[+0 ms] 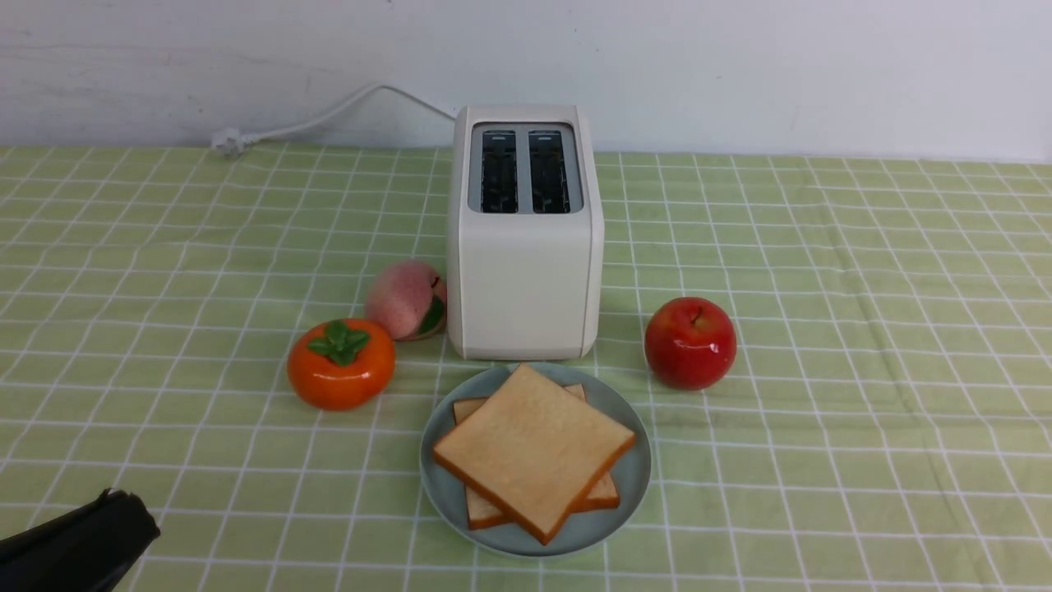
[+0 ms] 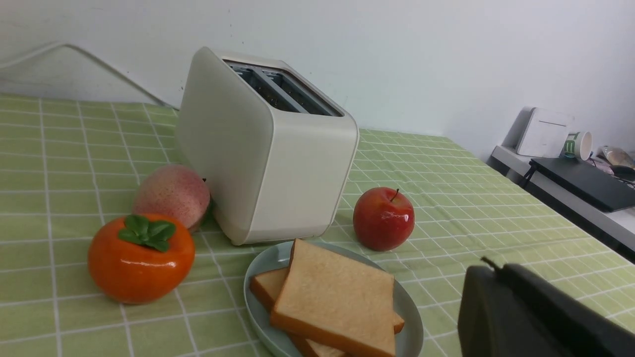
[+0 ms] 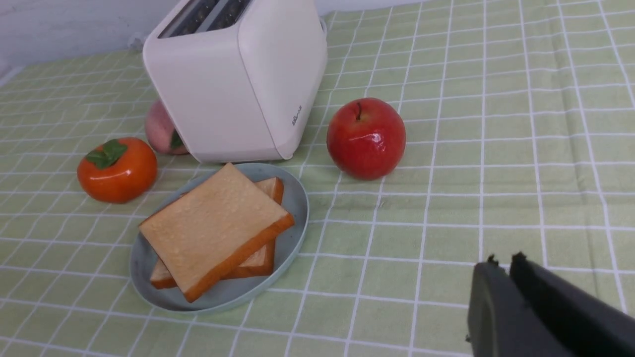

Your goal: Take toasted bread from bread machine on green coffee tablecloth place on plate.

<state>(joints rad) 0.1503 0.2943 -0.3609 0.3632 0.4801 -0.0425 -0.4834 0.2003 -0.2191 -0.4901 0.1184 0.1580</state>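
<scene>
Toasted bread [image 1: 534,448]: two square, thick slices, stacked, pale tan on the faces, orange-brown along the crusts. The upper slice lies turned across the lower, whose corners show beneath it. Both rest on the plate [image 1: 631,497], round, shallow and pale blue, on the green coffee tablecloth [image 1: 822,460] directly in front of the bread machine [image 1: 526,284]. The machine is cream-white, its two slots dark. Left jaws [image 2: 496,267]: closed, nothing held. Right jaws [image 3: 503,263]: seen blurred at the frame's edge, apparently near together; all but closed.
</scene>
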